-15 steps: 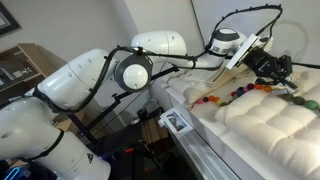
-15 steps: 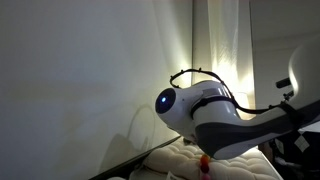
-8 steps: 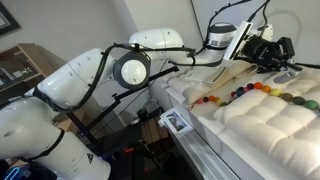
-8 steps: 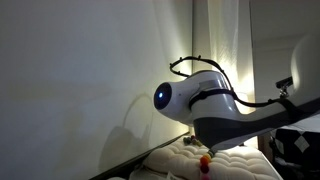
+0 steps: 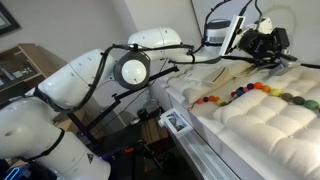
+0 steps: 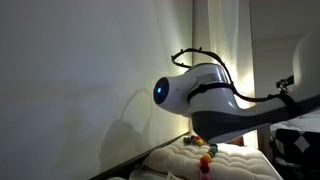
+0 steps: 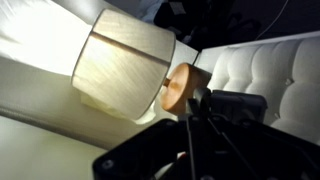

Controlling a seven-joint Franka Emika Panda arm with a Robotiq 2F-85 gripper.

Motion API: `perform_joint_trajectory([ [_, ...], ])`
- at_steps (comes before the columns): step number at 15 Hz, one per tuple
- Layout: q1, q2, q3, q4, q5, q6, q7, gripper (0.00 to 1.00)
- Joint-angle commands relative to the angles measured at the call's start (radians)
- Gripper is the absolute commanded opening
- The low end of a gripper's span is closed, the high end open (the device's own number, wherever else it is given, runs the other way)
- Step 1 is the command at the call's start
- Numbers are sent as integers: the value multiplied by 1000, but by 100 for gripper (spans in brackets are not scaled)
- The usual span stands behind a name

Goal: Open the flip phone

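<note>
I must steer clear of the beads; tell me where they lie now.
In an exterior view, the string of beads lies on the white quilted mattress, running from the picture's middle to its right edge.

The bead string (image 5: pixel 245 93) shows red, yellow, green, purple and orange against a white tufted cushion (image 5: pixel 270 130). White arm (image 5: pixel 90 80), black tool (image 5: pixel 272 50). Cream lampshade (image 7: pixel 120 65), tan wooden base (image 7: pixel 185 88).

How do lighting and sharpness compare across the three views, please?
In an exterior view, the bead string is evenly lit, fairly sharp; in an exterior view, the robot arm is dim, backlit from behind; wrist view: soft, tilted, lampshade bright.
</note>
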Motion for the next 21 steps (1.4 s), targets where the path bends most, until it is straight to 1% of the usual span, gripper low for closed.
perform_joint_trajectory([
  [1,-15,9,39,70,50,95,-65,0],
  [3,-21,11,58,85,89,170,-77,0],
  [7,-44,16,79,104,177,369,-125,0],
  [9,-62,20,91,106,234,470,-163,0],
  [11,-79,19,104,99,304,548,-230,0],
  [13,-85,19,94,92,361,548,-270,0],
  [15,-79,28,48,97,376,506,-235,0],
  [16,-80,8,66,57,337,507,-204,0],
  [19,-73,16,31,58,317,475,-132,0],
  [21,-64,20,2,60,298,442,-56,0],
])
